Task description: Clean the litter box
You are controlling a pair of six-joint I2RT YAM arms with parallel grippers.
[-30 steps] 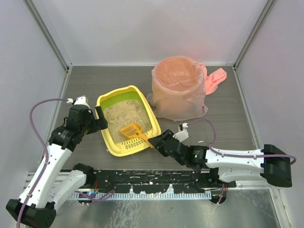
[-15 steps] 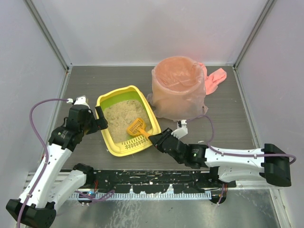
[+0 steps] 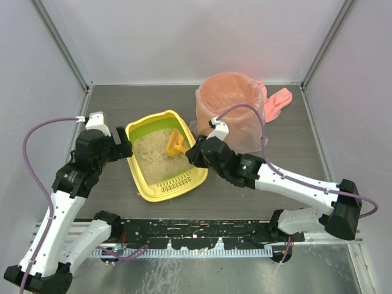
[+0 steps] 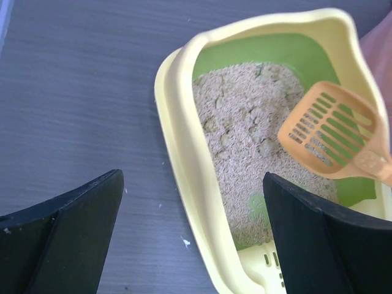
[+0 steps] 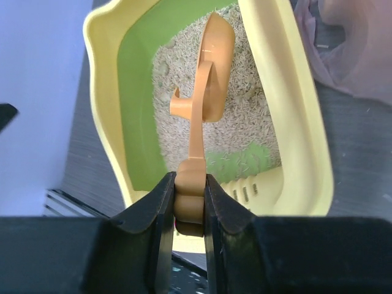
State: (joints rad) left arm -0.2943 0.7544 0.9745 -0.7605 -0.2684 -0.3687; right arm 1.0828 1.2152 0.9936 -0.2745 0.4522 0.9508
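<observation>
A robot lab test cell: bare white walls (image 3: 184, 37), aluminium corner posts (image 3: 62, 43), grey tabletop (image 3: 300, 141), black mounting rail (image 3: 184, 228).

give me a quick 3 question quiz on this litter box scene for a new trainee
1. True or false: the right hand is shut on the handle of the orange scoop.
2. The scoop's head is: A) over the litter inside the litter box; B) buried under the litter; C) outside the box.
3. Fill in: the left hand is ___, with nothing between its fingers.
Key: 1 true; 2 A; 3 open.
</observation>
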